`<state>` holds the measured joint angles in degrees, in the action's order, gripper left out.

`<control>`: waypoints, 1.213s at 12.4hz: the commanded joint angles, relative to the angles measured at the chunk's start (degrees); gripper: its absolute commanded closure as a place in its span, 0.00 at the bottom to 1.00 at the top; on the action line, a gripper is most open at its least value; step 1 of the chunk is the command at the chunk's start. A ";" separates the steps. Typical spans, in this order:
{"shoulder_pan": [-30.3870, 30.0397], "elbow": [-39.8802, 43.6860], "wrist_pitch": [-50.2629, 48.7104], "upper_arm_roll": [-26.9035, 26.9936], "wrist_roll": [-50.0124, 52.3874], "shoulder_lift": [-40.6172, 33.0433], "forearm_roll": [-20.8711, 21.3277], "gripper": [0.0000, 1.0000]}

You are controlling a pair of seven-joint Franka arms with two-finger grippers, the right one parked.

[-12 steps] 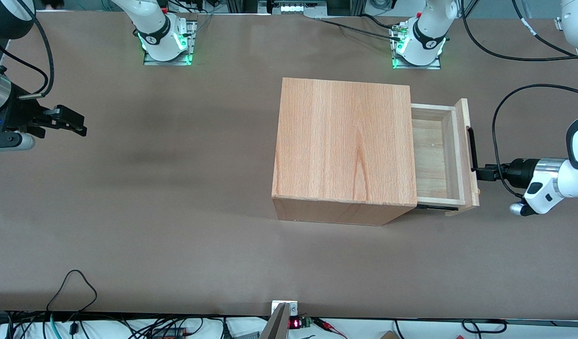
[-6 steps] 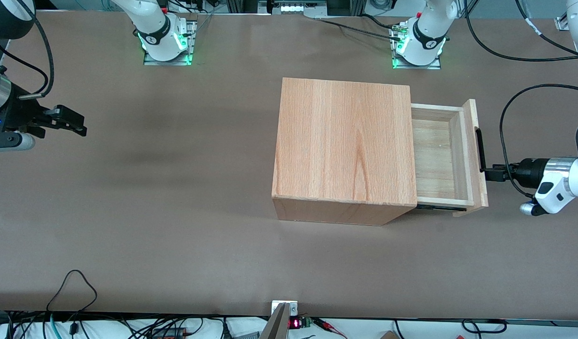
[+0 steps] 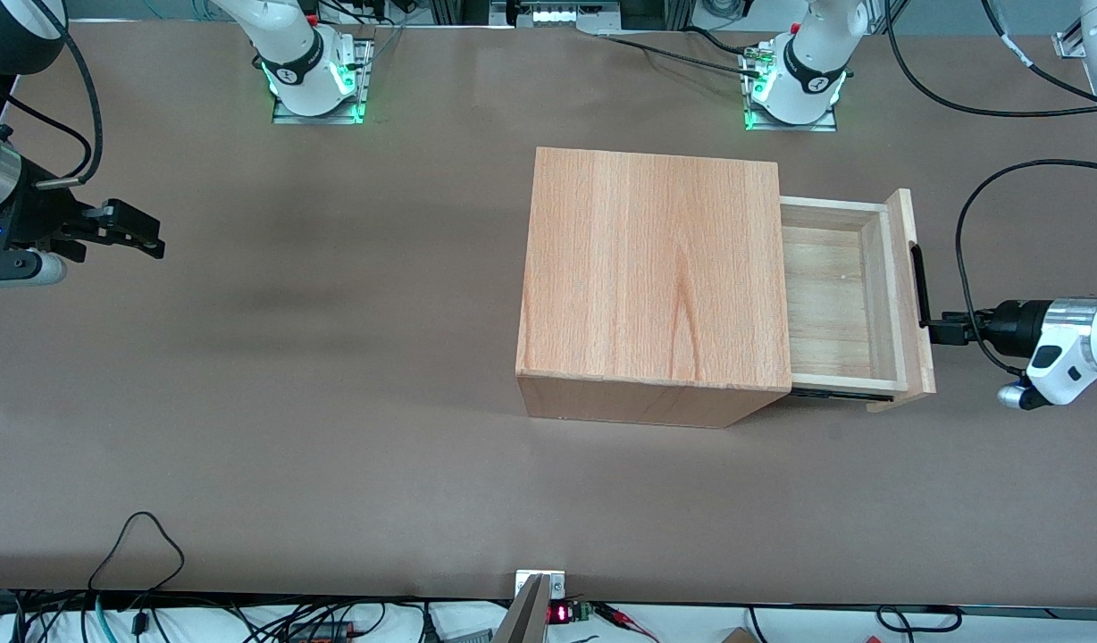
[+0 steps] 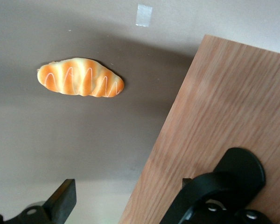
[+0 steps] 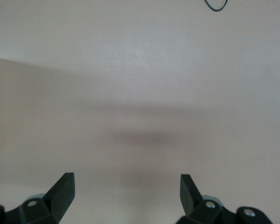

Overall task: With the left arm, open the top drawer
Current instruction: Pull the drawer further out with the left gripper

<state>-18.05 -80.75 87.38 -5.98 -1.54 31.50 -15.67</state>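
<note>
The top drawer stands pulled well out of the wooden box casing, toward the working arm's end of the table, and its pale inside looks bare. A slim black bar handle runs along its front panel. The left arm reaches in at a steep downward slant, and its gripper is at the end of the handle nearer the front camera. In the left wrist view the gripper is open, fingers wide apart. One finger sits against the black handle mount; the other finger hangs over the table.
An orange bread-shaped toy with pale stripes lies on the brown table below the drawer front, near a scrap of white tape. The arm's black cable loops above the table beside the drawer.
The drawer has slid farther out of the casing toward the working arm's end. The gripper has drawn back the same way, staying at the handle.
</note>
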 commanded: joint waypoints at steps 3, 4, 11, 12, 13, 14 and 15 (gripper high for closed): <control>-0.23 5.52 1.22 0.26 0.75 2.25 2.04 0.00; -0.23 5.61 1.22 0.18 0.67 2.34 3.01 0.00; -1.28 5.61 2.80 0.26 -0.04 2.34 3.10 0.00; -1.37 5.61 2.80 0.26 -0.04 2.34 3.10 0.00; -1.37 5.61 2.89 0.26 -0.04 2.34 3.10 0.00; -1.81 5.69 2.97 0.35 -0.21 2.34 3.10 0.00; -1.98 5.61 3.24 0.35 -0.39 2.34 3.10 0.00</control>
<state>-19.76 -79.34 88.00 -5.44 -2.87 32.04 -14.41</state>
